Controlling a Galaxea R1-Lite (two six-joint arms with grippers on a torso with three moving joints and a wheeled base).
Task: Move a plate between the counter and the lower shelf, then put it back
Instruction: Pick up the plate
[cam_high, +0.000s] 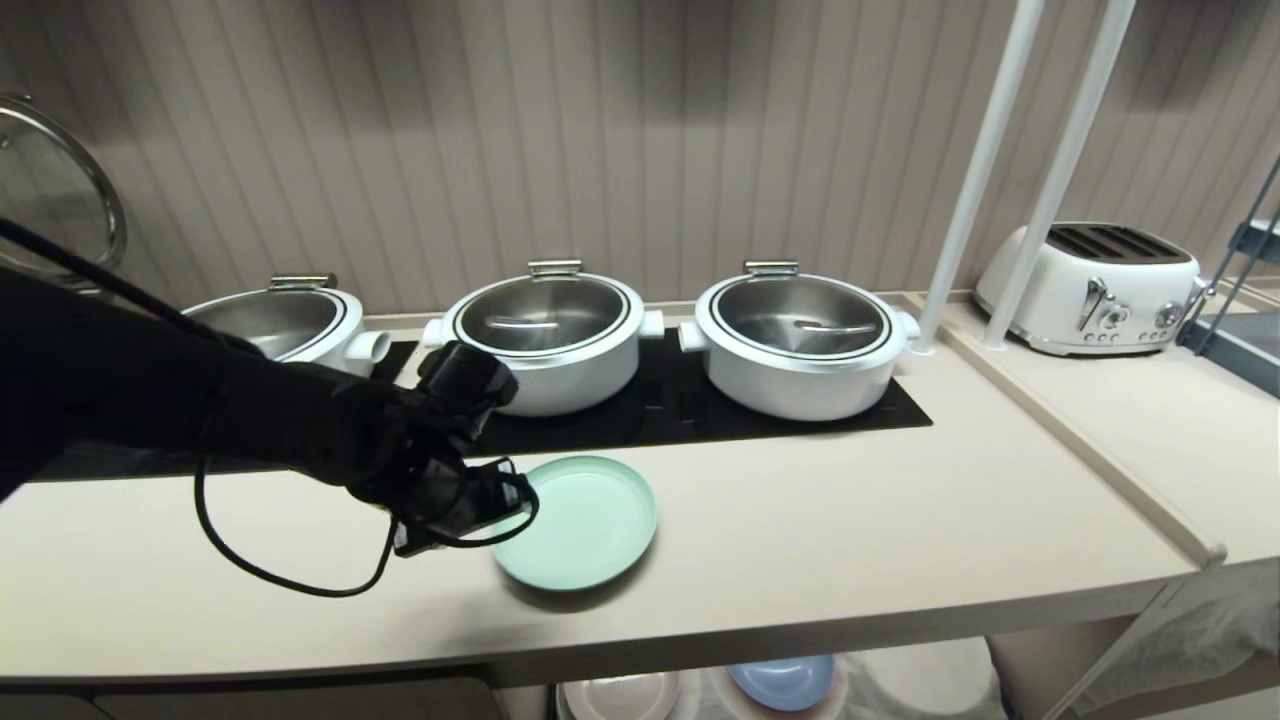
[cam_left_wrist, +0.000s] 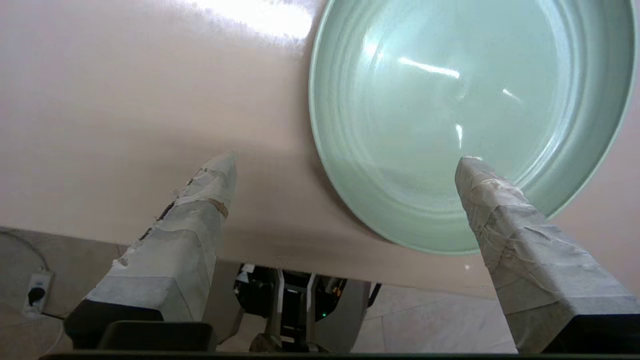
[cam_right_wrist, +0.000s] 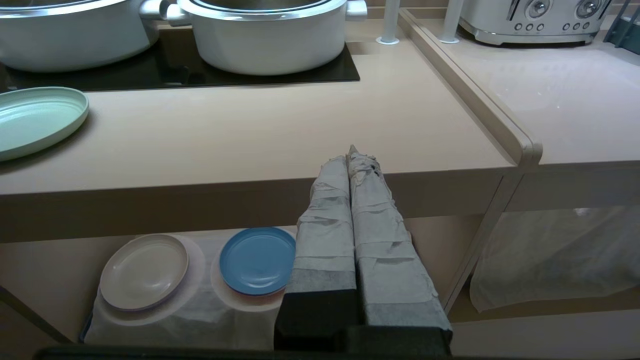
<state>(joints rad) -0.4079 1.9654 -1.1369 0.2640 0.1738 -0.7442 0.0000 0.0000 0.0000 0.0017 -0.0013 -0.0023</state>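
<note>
- The mint-green plate (cam_high: 585, 520) lies flat on the worktop (cam_high: 850, 540), just in front of the black cooktop panel (cam_high: 700, 415) and near the front edge.
- The left gripper (cam_left_wrist: 345, 162) hovers at the plate's left side with its taped fingers (cam_left_wrist: 200, 210) spread wide; one finger is over the plate's inside near the rim, the other over bare worktop, and neither clamps it.
- The right gripper (cam_right_wrist: 352, 155) hangs in front of the worktop's edge, its fingers pressed together and holding nothing.
- Below, on the lower shelf (cam_right_wrist: 55, 270), a blue plate (cam_right_wrist: 257, 260) and a cream plate (cam_right_wrist: 144, 271) sit on a white cloth (cam_right_wrist: 200, 310).
- Three white pots (cam_high: 800, 345) stand on the cooktop; a white toaster (cam_high: 1095, 285) sits on the adjoining slab.
</note>
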